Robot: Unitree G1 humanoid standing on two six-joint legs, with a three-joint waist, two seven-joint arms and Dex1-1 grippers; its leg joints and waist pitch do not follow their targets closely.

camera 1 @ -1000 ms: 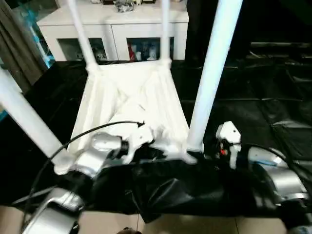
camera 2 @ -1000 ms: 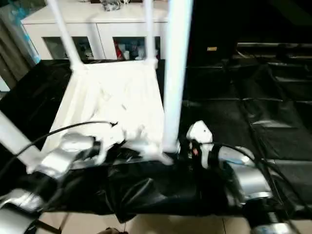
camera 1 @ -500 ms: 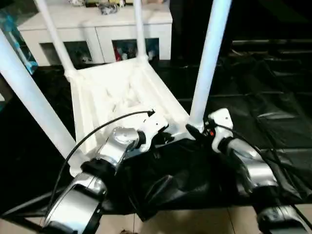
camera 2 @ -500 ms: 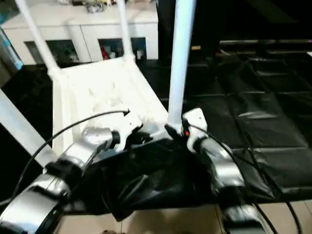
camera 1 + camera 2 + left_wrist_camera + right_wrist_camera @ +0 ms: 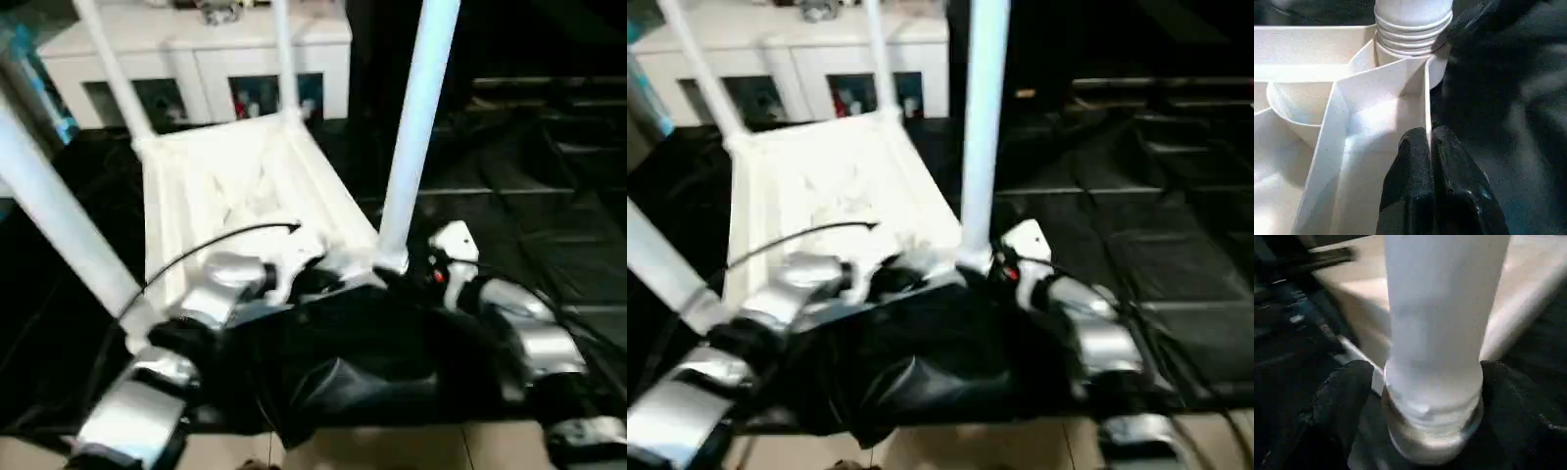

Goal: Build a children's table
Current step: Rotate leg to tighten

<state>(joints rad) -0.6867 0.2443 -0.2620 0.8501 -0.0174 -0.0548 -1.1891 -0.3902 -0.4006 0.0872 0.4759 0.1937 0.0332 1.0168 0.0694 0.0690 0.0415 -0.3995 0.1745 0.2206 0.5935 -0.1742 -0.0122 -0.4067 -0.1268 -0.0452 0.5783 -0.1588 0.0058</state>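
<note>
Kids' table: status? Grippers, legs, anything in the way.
Left gripper shut on the table rim. Right gripper straddles the near right leg at its socket. Table upside down, four legs up. Black cover bunched at the near edge.

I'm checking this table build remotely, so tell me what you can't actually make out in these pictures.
- Tops of the four legs: cut off by the upper or left edge in both eye views.
- Whether the right gripper touches the near leg: blurred in the right wrist view.
- How deep that leg sits in its corner socket: hidden by the socket wall, left wrist view.
- Cabinet contents: too small, blurred.
</note>
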